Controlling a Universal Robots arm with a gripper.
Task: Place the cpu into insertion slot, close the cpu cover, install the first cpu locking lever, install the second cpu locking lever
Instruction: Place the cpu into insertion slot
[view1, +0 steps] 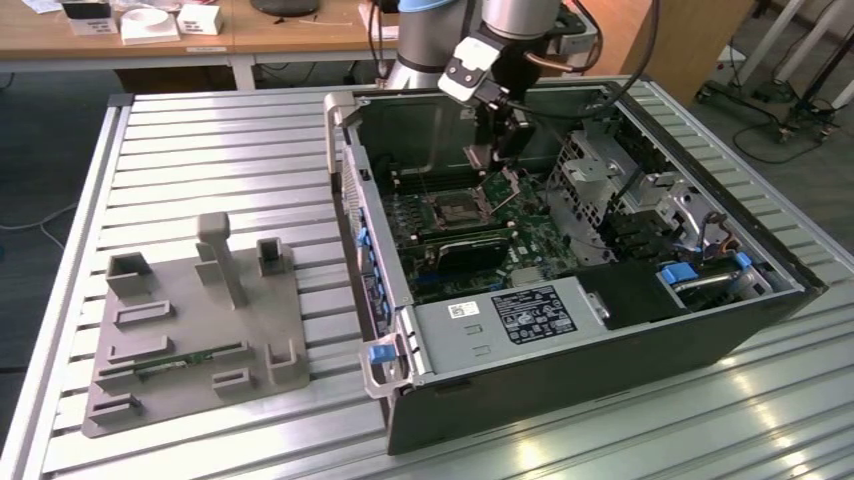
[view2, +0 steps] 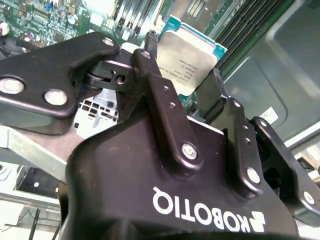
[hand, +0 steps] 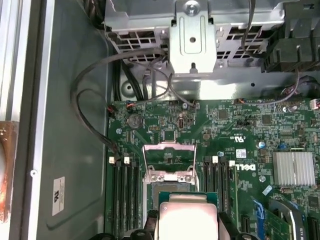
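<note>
The tool (view1: 497, 155) hangs inside the open computer case (view1: 574, 370) that stands on the slatted bench (view1: 214, 150). Its fingers (view2: 160, 95) pinch the cpu (view2: 192, 52) by two opposite edges. The chip is up in the air over the green board, close above the insertion slot (hand: 169, 188) and not yet in it. The cpu cover (hand: 168, 159) stands swung up and open at the socket's edge.

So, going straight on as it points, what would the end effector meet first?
The end effector's held cpu would probably reach the insertion slot first; the raised cpu cover stands close, depth unclear.
</note>
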